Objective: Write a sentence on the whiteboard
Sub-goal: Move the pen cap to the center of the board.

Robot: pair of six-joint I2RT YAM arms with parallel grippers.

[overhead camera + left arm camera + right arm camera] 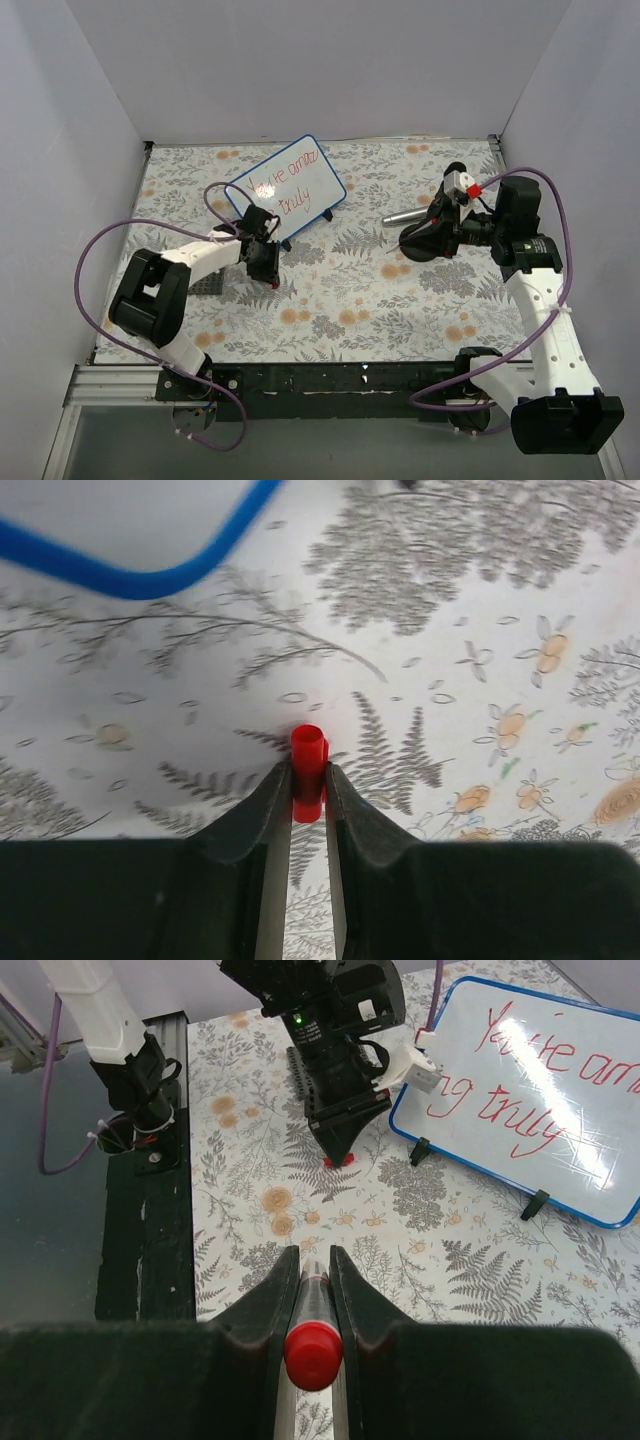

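since the sentence (510,1125) already stands on the whiteboard (325,180) in two slanted red lines, what's left to handle looks like pen and cap.

whiteboard: far side, left of centre, turned at an angle, propped on small black feet (420,1150). judged light and stiff, with a slick face. a nudge would likely slide or tip it, and the red ink would smear if brushed. take it by the blue rim, not the face.

marker (313,1352): silver barrel, red butt toward the wrist camera, pinched in the right gripper (314,1260), fingers narrow on the barrel. judged light, rigid, smooth. it could twist in the pads if pressed off-axis. a hold along the barrel seems right.

cap (308,752): small red tube, open end outward, clamped at the very tips of the left gripper (268,265), fingers nearly together on it. judged light, hard, slippery. little purchase there, so it could pop out. it hangs low over the cloth, near the board's corner but apart from it.

surface: floral cloth (350,300), flat and matte, probably with some grip. dark studded plate (207,284) beside the left arm.

room: white walls on three sides, black rail (330,378) at the near edge. grippers well apart, cloth between them.
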